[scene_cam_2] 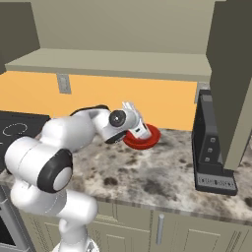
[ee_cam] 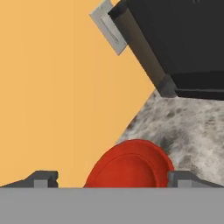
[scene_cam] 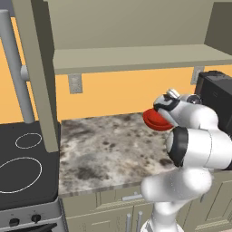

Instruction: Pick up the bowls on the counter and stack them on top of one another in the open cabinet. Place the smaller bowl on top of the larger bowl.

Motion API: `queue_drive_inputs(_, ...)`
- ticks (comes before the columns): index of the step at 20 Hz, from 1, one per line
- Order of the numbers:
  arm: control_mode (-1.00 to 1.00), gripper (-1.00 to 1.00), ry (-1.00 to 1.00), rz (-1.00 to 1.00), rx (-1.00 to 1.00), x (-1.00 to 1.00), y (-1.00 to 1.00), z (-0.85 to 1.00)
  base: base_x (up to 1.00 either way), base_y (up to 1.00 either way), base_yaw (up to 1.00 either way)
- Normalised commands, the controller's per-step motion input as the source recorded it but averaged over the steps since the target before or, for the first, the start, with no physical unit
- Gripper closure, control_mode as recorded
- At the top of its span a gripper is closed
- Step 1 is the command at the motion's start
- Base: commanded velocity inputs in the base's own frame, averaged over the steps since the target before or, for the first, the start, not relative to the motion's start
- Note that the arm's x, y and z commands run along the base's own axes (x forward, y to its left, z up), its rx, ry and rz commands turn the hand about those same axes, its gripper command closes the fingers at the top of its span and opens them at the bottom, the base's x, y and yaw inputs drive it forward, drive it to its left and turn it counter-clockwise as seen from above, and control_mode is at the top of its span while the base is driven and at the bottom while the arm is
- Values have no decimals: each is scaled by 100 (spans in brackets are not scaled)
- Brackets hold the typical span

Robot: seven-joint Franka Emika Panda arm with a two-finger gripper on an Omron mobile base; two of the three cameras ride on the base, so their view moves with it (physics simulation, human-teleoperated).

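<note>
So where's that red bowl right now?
The red bowl sits on the granite counter near the orange back wall, left of the black appliance, with the robot's hand at it.

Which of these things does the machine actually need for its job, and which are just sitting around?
Part of the job:
- red bowl, by the hand
- counter

Just sitting around:
- open cabinet shelf
- stove
- black appliance
- wall sockets
- drawers

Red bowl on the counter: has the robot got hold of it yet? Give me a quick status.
Gripper open, fingertips either side of the glossy red round bowl. Bowl on the speckled granite counter, not lifted. Black appliance stands to one side.
</note>
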Motion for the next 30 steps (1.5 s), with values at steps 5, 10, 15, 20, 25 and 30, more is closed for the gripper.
queue_drive_inputs(5, -100, -100, 13, 6, -1, -26, 0, 94, 0, 0, 0)
queue_drive_inputs(10, -100, -100, 14, 9, -8, -52, 0, 71, 0, 0, 0)
queue_drive_inputs(15, -100, -100, 17, 11, -17, -78, 6, 38, 0, 0, 0)
queue_drive_inputs(20, -100, -100, 13, 12, -15, -94, 1, -12, 0, 0, 0)
queue_drive_inputs(25, -100, -100, -4, 9, -2, -76, 1, -13, 0, 0, 0)
queue_drive_inputs(30, -100, -100, 1, 0, 1, 3, 1, 0, 0, 0, 0)
